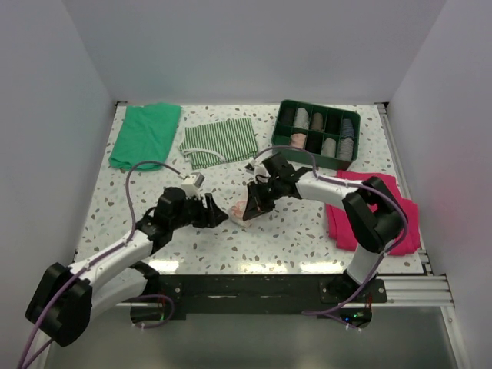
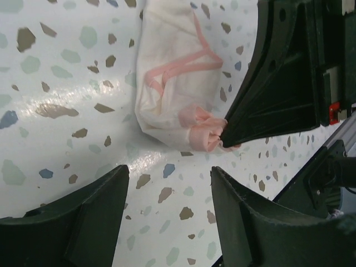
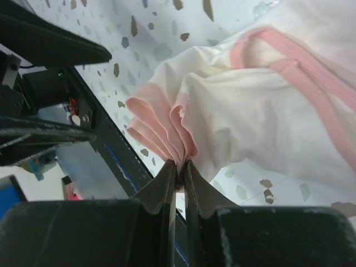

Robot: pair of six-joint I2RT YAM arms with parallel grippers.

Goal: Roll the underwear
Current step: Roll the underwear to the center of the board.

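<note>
White walls closed in the pale speckled terrazzo worktop (image 1: 292, 231) on three sides, and a black rail (image 1: 254, 288) ran along its near edge. At the far left lay a plain green cloth (image 1: 144, 134), beside it a green-and-white striped cloth (image 1: 219, 142), and at the far right a dark green compartment tray (image 1: 323, 105) held rolled fabrics. A bright magenta cloth (image 1: 340, 229) was spread near the right edge, partly under the right arm.

The thin pale pink underwear with darker pink edging (image 2: 172, 83) lay crumpled near the middle of the worktop, between the two arms and well apart from the other cloths. The right fingers (image 3: 158, 192) were pressed together on a gathered, pleated fold of its pink edge, at the end nearest the left arm. The left fingers (image 2: 83, 217) stood spread apart and held nothing, just short of that same end, with bare worktop between them. Open worktop surrounded the garment on all sides, and a purple cable (image 1: 131, 192) looped over the left arm.
</note>
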